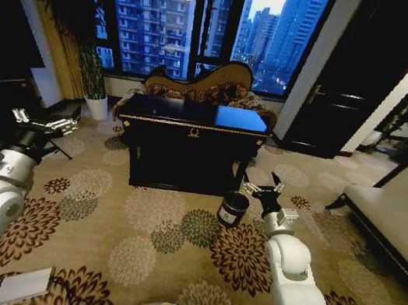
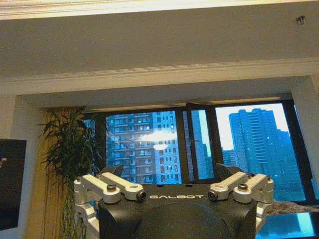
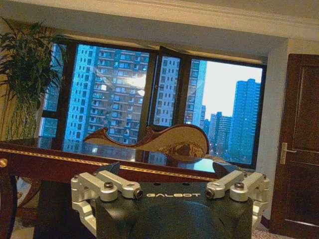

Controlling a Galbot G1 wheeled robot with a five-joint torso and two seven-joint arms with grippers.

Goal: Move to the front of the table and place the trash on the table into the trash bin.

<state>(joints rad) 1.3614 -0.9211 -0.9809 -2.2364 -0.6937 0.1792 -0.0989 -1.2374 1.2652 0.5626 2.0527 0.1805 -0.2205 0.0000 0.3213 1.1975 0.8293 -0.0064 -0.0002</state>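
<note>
The glossy black table [image 1: 192, 131] with gold trim stands ahead of me in the middle of the head view, and its top edge [image 3: 99, 162] crosses the right wrist view. I cannot make out any trash on its reflective top. The small dark trash bin [image 1: 233, 207] with a white label sits on the carpet by the table's front right corner. My right gripper [image 1: 263, 188] [image 3: 168, 169] hangs open just right of the bin, holding nothing. Well to the left of the table, my left gripper [image 1: 43, 122] [image 2: 169, 172] is raised and open, also holding nothing.
An ornate brown sofa [image 1: 216, 83] stands behind the table under the windows. A white plant pot [image 1: 97, 108] is at the back left, a pale bench [image 1: 398, 218] runs along the right, and a dark door [image 1: 349, 91] is at the back right. Open patterned carpet [image 1: 166, 233] lies before the table.
</note>
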